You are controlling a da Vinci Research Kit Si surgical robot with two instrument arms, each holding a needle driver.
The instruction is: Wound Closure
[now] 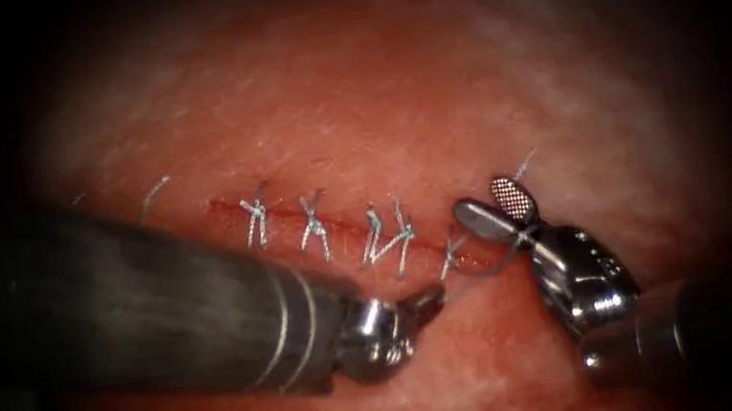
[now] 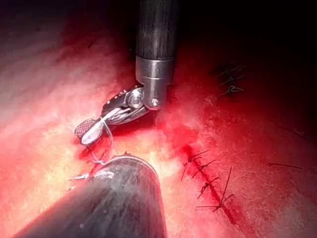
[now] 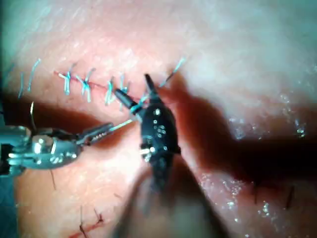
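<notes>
Although no curved needle can be made out, thin pale thread crosses between the spread, wide-open jaws of the right arm's silver needle driver at the right end of the red cut in the pink pork tissue. Just below that end, the left arm's grey-shafted tool has its jaws closed on a strand of the same thread. Knotted stitches line the cut leftward.
</notes>
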